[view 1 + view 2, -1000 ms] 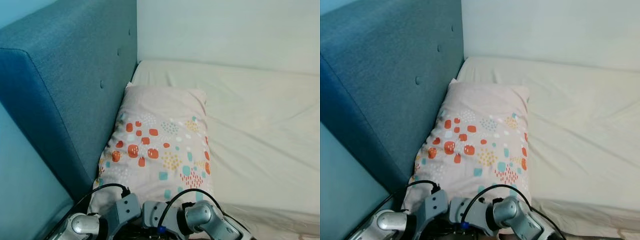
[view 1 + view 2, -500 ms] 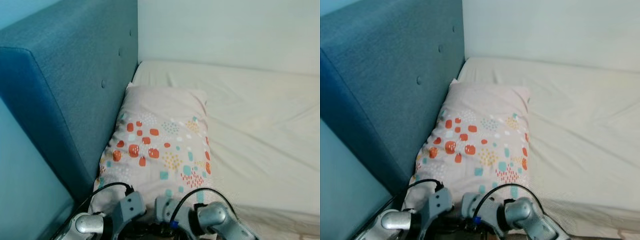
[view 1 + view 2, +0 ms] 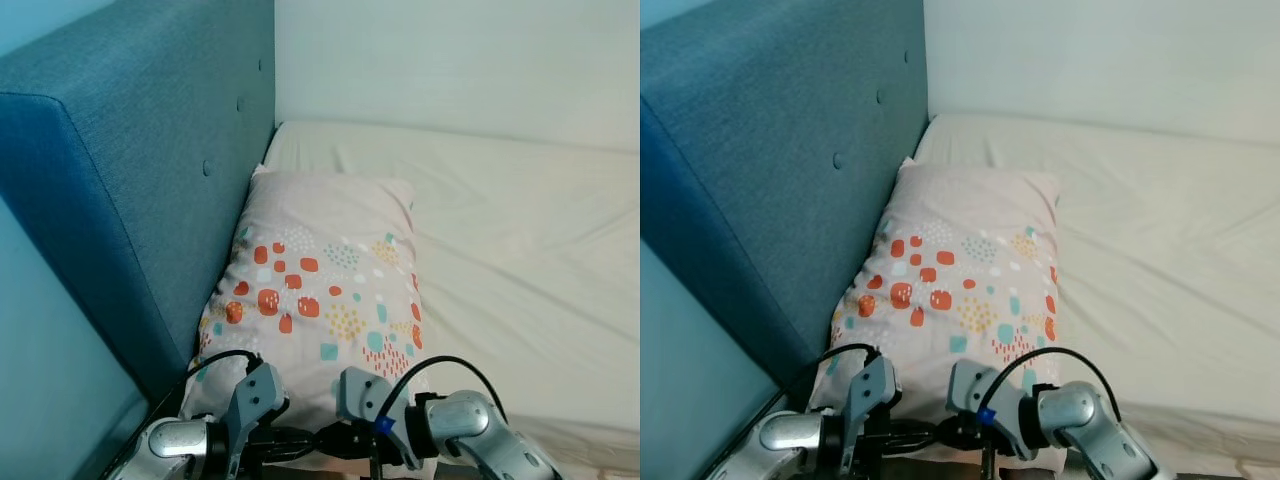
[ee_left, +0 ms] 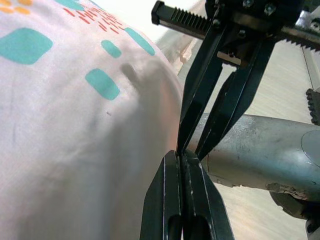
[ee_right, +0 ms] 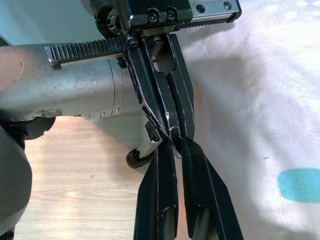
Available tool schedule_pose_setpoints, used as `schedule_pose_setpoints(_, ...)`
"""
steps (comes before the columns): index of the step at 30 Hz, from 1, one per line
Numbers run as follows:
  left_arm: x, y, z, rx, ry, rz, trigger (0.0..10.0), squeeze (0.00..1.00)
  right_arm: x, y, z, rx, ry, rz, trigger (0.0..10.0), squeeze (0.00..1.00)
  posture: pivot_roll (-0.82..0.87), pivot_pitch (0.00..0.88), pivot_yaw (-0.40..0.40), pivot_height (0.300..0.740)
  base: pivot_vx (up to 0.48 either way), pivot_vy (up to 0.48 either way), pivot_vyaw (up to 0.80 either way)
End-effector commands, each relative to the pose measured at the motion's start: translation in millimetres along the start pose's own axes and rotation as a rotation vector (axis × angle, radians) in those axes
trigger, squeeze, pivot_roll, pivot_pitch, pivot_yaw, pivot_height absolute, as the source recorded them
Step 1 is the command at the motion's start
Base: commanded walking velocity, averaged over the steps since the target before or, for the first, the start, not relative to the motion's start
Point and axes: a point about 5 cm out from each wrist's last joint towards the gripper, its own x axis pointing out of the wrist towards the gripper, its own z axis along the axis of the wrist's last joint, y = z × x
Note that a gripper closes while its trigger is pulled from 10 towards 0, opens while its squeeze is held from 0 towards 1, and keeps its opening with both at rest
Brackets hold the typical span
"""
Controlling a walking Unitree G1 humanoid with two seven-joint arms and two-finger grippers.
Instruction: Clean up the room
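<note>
The pale pink pillow printed with orange and teal spots [image 3: 325,290] lies on the cream-sheeted bed [image 3: 520,250], against the blue upholstered headboard [image 3: 130,170]. At its near edge the left gripper [image 3: 300,440] and right gripper [image 3: 335,440] meet tip to tip, both pairs of black fingers pressed together.

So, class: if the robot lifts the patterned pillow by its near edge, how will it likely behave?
The pillow will probably sag: it looks soft and dented. It is likely light for its size, being puffy. It may drag the sheet, since it lies flat on it.
</note>
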Motion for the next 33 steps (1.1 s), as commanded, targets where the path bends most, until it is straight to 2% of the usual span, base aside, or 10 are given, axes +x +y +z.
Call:
schedule_pose_setpoints(1,-28.6,30.1,1.8,-0.01,-0.012,0.211,10.0,0.0,-8.8,7.2,-20.2,0.088,0.065,0.031,0.0,0.0,0.03,0.118,-0.082,0.583,0.0,0.0,0.0)
schedule_pose_setpoints(7,-35.3,35.7,1.3,-0.051,-0.034,0.267,10.0,0.0,-22.9,-20.7,-12.5,0.064,-0.003,-0.19,0.0,0.0,0.02,0.118,-0.082,0.583,0.0,0.0,0.0)
schedule_pose_setpoints(8,-35.5,36.0,1.8,-0.058,-0.039,0.271,10.0,0.0,-24.7,-28.2,-8.2,0.042,-0.034,-0.254,10.0,0.0,0.02,0.118,-0.081,0.583,0.0,0.0,0.0)
schedule_pose_setpoints(9,-34.8,36.1,2.1,-0.065,-0.038,0.278,10.0,0.0,-24.5,-32.1,-4.7,0.043,-0.066,-0.281,10.0,0.0,0.02,0.117,-0.082,0.583,0.0,0.0,0.0)
schedule_pose_setpoints(10,-33.7,36.5,3.3,-0.074,-0.045,0.285,10.0,0.0,-23.5,-34.5,-1.1,0.054,-0.1,-0.298,10.0,1.0,0.02,0.117,-0.083,0.583,0.0,0.0,0.0)
schedule_pose_setpoints(12,-33.0,36.8,4.2,-0.079,-0.049,0.29,10.0,0.0,-22.7,-35.2,0.9,0.064,-0.118,-0.301,10.0,1.0,0.02,0.117,-0.083,0.583,0.0,0.0,0.0)
schedule_pose_setpoints(13,-32.3,37.3,5.7,-0.091,-0.064,0.292,10.0,1.0,-21.2,-34.1,2.9,0.082,-0.139,-0.286,10.0,1.0,0.02,0.117,-0.084,0.583,0.0,0.0,0.0)
schedule_pose_setpoints(23,-33.6,39.4,8.1,-0.057,-0.069,0.292,10.0,0.78,-18.4,-25.2,3.0,0.1,-0.141,-0.212,10.0,1.0,0.03,0.116,-0.084,0.583,0.0,0.0,0.0)
schedule_pose_setpoints(27,-40.7,35.4,5.3,0.008,-0.024,0.246,10.0,0.0,-25.9,-6.3,1.0,0.153,-0.137,-0.038,10.0,0.0,0.02,0.116,-0.081,0.583,0.0,0.0,0.0)
schedule_pose_setpoints(33,-55.5,33.2,-3.0,0.056,0.066,0.225,10.0,0.0,-30.2,21.5,-11.3,0.22,-0.037,0.176,5.7,0.0,0.03,0.111,-0.085,0.583,0.0,0.0,0.0)
